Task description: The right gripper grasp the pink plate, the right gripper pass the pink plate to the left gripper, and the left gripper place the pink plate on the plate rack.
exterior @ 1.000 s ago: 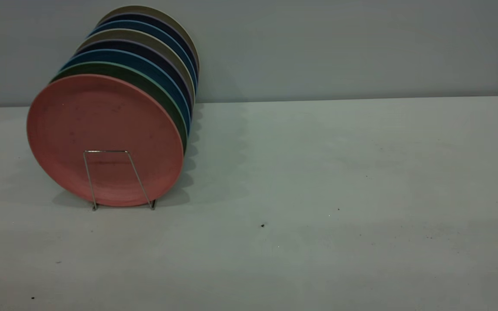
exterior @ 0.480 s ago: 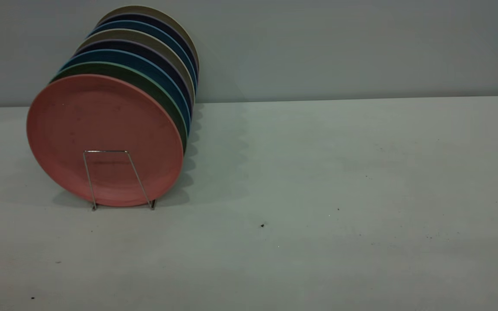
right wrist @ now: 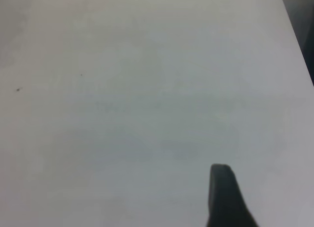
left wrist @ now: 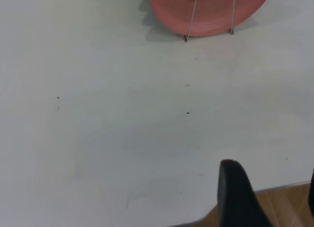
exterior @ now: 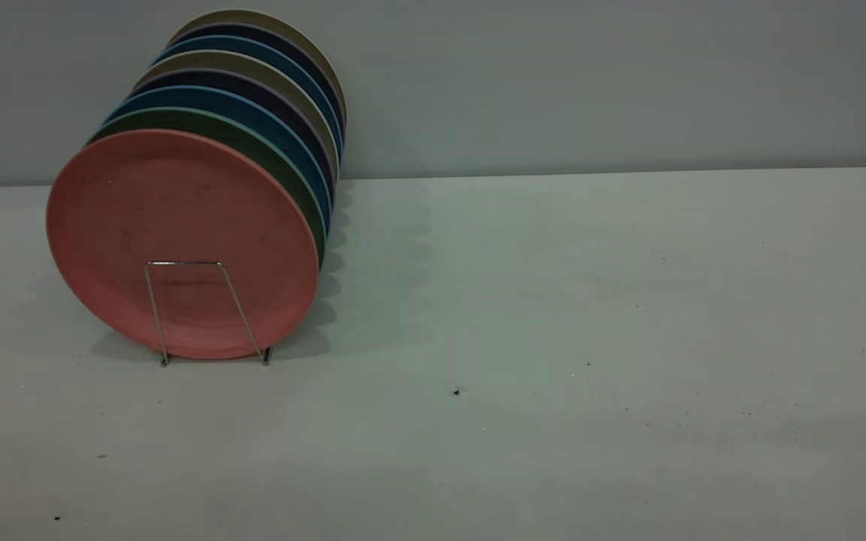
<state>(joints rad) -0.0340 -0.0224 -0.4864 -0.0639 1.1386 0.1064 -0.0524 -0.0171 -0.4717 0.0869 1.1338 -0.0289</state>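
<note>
The pink plate stands upright at the front of the plate rack, behind a thin wire loop, at the table's left. In the left wrist view its lower part shows behind two rack wires. Neither gripper shows in the exterior view. My left gripper is far from the plate, over the table's edge, open and empty, with one black finger partly in sight. My right gripper hangs over bare table, empty, with one finger in sight and nothing against it.
Behind the pink plate the rack holds a teal-green plate, blue plates and several more. The grey table meets a wall behind. Wooden floor shows past the table's edge by the left gripper.
</note>
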